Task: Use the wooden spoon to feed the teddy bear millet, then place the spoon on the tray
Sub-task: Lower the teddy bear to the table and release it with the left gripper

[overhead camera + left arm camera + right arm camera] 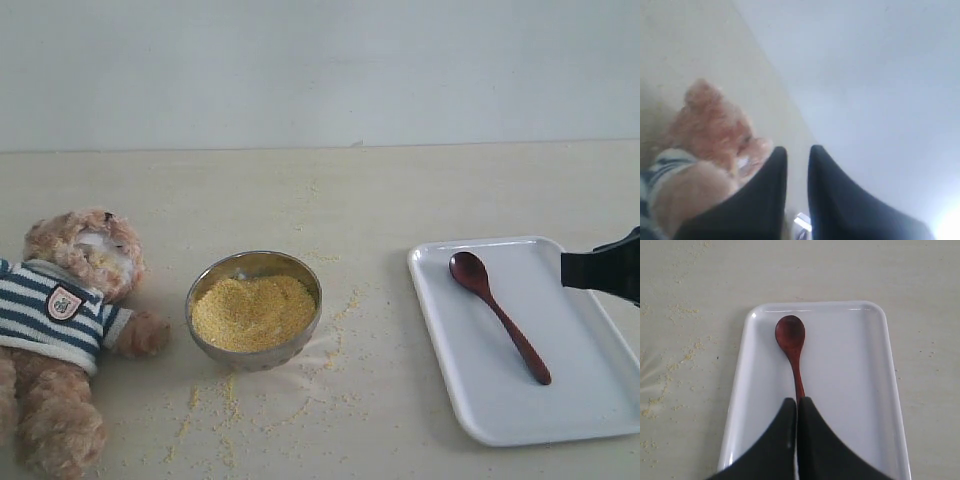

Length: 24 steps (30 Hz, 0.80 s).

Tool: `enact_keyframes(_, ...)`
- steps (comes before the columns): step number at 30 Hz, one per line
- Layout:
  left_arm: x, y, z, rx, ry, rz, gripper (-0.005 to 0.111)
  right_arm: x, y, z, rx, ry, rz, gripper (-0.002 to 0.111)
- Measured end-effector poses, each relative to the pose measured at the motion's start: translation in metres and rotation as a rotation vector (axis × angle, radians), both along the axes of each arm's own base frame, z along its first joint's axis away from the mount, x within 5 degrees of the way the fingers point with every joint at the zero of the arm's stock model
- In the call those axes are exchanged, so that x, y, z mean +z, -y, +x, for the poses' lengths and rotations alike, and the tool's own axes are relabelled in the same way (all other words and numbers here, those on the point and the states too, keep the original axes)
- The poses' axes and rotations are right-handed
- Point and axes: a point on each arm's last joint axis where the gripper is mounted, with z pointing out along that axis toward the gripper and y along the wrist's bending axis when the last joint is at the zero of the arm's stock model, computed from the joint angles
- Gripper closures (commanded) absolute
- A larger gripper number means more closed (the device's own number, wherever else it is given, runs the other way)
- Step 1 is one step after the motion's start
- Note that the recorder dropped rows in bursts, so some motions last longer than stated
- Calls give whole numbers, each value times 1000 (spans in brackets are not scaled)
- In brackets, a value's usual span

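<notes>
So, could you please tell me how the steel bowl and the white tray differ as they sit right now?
The steel bowl is round and deep-sided, while the tray is rectangular with rounded corners and a low rim. The bowl is shiny metal and the tray is plain white. The bowl is heaped with millet, while the tray carries only the wooden spoon. Both sit flat on the table, open side up.

No writing, brand or number can be read anywhere. The only sign is a small shield-shaped badge (64,303), pale with a red edge, on the navy-and-white striped shirt (30,305) of the light-brown fluffy plush teddy bear (85,250). Its marks are too small to make out.
</notes>
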Motion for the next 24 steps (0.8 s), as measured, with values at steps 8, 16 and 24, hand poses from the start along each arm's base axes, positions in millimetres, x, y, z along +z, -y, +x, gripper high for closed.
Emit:
enact_keyframes(8, 68, 4, -16, 255, 149, 129, 102, -14, 1, -6, 9, -9, 1, 108)
enact_keyframes(16, 107, 14, -56, 642, 125, 468, 102, -28, 2, -12, 7, -6, 36, 108)
enact_keyframes(24, 107, 35, -55, 519, 95, 988, 102, -28, 1, -11, 7, 3, 45, 108)
